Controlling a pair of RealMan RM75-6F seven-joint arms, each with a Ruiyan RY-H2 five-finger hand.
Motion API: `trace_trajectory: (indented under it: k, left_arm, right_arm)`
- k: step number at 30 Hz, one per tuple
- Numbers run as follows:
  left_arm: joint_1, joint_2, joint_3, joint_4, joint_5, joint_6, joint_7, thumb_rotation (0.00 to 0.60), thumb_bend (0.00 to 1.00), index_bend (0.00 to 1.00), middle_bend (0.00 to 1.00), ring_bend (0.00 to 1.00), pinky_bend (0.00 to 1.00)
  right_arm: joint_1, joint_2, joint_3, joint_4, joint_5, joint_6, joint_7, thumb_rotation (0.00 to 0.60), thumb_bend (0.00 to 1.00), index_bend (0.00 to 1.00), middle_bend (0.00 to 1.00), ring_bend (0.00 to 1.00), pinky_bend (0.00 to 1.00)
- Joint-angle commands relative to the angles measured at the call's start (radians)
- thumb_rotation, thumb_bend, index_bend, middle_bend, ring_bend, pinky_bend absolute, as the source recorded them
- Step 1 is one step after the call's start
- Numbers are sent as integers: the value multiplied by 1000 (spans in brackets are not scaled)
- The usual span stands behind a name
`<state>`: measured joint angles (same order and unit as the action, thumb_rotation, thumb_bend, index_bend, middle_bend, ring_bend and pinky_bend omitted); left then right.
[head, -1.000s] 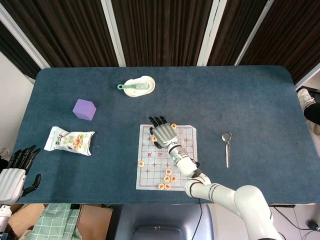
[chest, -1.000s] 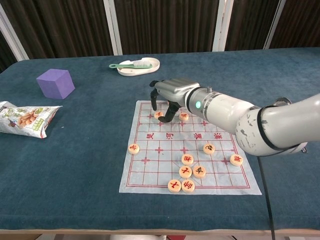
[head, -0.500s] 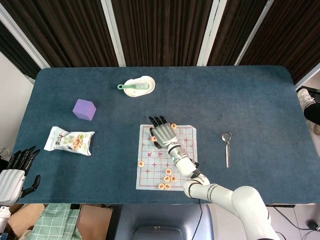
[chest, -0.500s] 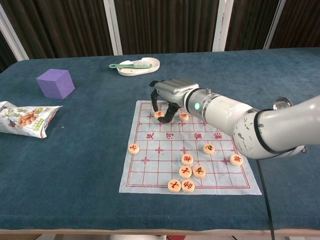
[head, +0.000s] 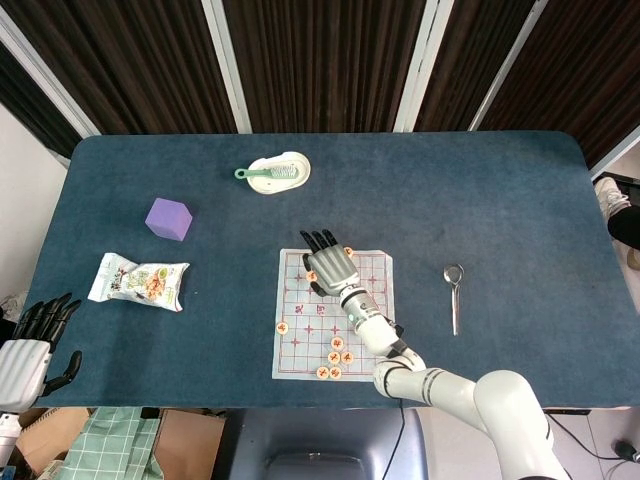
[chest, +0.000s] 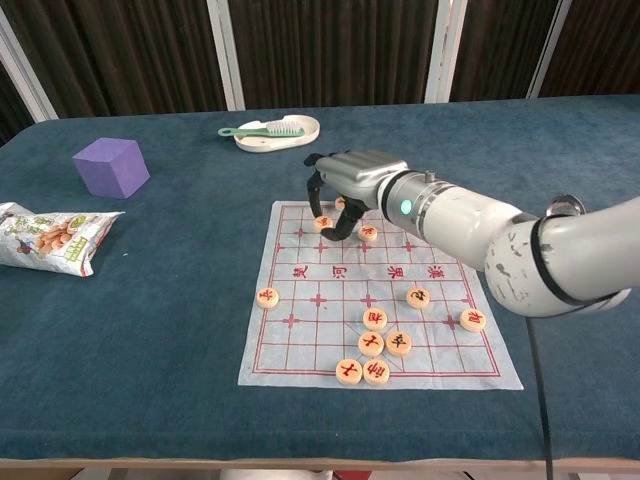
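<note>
Wooden chess piece (chest: 323, 222) sits at the far-left end of the paper board (chest: 300, 330), under the right robot hand (chest: 345, 185), whose curled fingertips (chest: 336, 230) touch or nearly touch it; a firm grip cannot be confirmed. A good pinch squeezes the disc's rim evenly and spares the neighbouring piece (chest: 368, 232). The left robot hand (head: 30, 345) idles, fingers apart, off the desk's (head: 500, 200) near-left corner.

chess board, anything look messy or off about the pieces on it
The round wooden pieces lie scattered unevenly on the paper chess board: several bunch at the near edge, and one sits on the left border. The right hand hovers over the far corner.
</note>
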<state>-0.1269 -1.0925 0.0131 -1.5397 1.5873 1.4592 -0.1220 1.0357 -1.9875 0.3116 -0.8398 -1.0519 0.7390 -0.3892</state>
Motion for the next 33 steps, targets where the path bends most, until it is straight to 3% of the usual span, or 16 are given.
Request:
trace_trajectory:
  k: [1, 10, 16, 24, 33]
  left_arm:
    - [2, -1, 1, -1, 3, 3, 0, 600, 481, 0, 0, 0, 0]
    - [5, -1, 9, 0, 21, 14, 1, 600, 480, 0, 0, 0, 0]
    - [6, -4, 13, 1, 30, 17, 4, 600, 480, 0, 0, 0, 0]
    - [6, -3, 14, -2, 31, 20, 2, 600, 481, 0, 0, 0, 0]
    - [4, -2, 17, -2, 34, 15, 1, 600, 481, 0, 0, 0, 0]
  right_arm:
    - [-23, 33, -24, -46, -16, 15, -7, 600, 481, 631, 99, 0, 0]
    - [-100, 135, -123, -227, -101, 89, -47, 600, 480, 631, 99, 0, 0]
    - [-126, 162, -160, -288, -122, 112, -87, 600, 480, 627, 100, 0, 0]
    - [-129, 150, -159, -280, -111, 108, -111, 600, 480, 613, 99, 0, 0]
    - [-130, 150, -152, -284, -102, 98, -113, 600, 481, 496, 101, 0, 0]
